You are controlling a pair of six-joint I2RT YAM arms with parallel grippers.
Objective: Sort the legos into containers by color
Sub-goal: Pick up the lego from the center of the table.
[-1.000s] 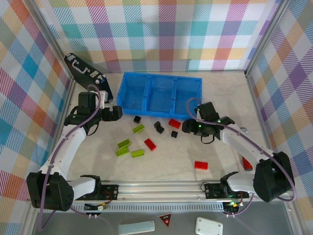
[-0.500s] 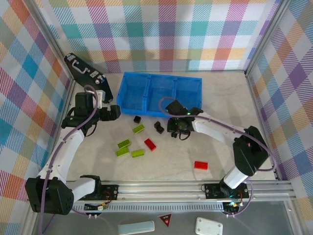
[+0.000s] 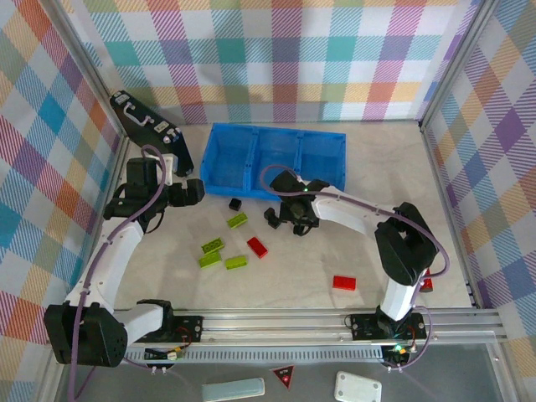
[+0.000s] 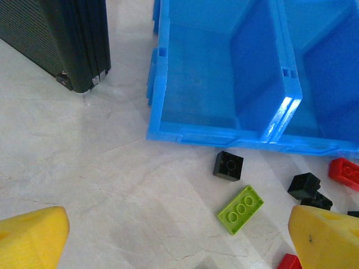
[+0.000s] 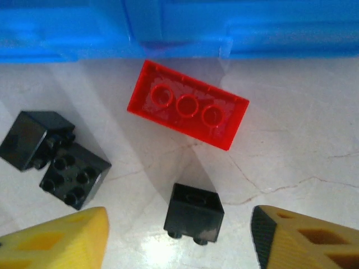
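As I read the right wrist view, right gripper: spread wide, holding nothing, touching no brick.
Black cube: on its side between my right fingers, clear of both, studs facing back toward the camera.
Red brick: studs down, long axis slanting from upper left to lower right in that view; it lay just beyond the cube, close to the tray wall.
Black pair: two bricks touching each other, left of the cube.
Left gripper: released and empty, as far as I could see; it hung over the table in front of the tray's left compartment, near the briefcase.
Green brick: flat, studs down, long axis diagonal; ahead of the left gripper, nearer the finger at the right of that view.
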